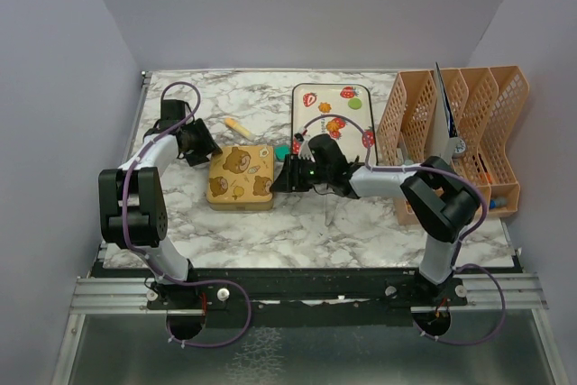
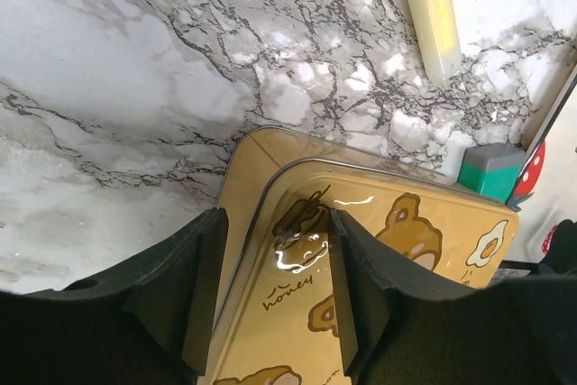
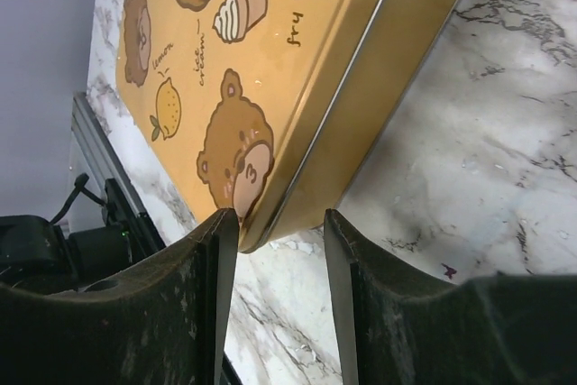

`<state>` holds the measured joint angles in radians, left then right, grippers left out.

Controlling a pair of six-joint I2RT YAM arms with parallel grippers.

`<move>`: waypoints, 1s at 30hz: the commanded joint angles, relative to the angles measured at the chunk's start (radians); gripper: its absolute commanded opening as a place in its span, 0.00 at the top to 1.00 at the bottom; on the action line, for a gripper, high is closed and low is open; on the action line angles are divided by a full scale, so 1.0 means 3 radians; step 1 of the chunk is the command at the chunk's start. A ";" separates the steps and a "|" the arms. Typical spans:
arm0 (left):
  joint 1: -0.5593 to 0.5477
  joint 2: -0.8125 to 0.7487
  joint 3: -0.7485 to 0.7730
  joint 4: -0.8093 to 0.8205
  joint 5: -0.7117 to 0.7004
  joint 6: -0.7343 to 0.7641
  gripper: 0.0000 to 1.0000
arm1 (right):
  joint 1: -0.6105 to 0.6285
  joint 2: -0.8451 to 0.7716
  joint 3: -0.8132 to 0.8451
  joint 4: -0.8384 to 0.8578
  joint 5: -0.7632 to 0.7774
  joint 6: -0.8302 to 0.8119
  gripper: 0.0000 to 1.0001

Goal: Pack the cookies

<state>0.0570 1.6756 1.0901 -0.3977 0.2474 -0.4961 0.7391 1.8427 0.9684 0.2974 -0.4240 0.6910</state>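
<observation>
While both arms reach in over the marble counter [image 1: 270,223], the yellow bear-print tin [image 1: 240,178] sits shut at its middle. The left fingers [image 1: 202,145] are at the tin's far left corner. In the left wrist view they are spread wide, with the lid's rim running between them. The right fingers [image 1: 278,176] are at the tin's right side. They are also spread apart, and the right wrist view shows a corner of the tin between them, close against one finger and clear of the other.

The cookies [image 1: 355,104] lie on the white tray [image 1: 301,137] to the far right of the tin. A green one is near the tray's far right corner and orange ones are nearer its middle. A teal block [image 2: 491,171] stands just beside the tin's far right corner. A pale yellow stick [image 1: 239,126] lies on the counter beyond the tin. An orange rack [image 1: 460,132] stands at the right edge.
</observation>
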 commanded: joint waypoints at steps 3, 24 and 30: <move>-0.0001 -0.0012 -0.0121 -0.0278 -0.0114 0.0115 0.46 | 0.0036 -0.0144 -0.0071 0.0148 -0.0105 0.0094 0.50; -0.0001 -0.0012 -0.0128 -0.0278 -0.0114 0.0115 0.46 | 0.0203 0.0196 -0.0335 0.0240 0.0077 0.0097 0.57; -0.0011 -0.0017 -0.0132 -0.0275 -0.0114 0.0125 0.46 | 0.0204 0.0331 -0.0569 0.0333 0.0185 0.0141 0.66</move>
<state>0.0570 1.6733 1.0878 -0.3977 0.2470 -0.4927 0.7986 1.8618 0.8703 0.4755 -0.4355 0.7574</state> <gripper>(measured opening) 0.541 0.362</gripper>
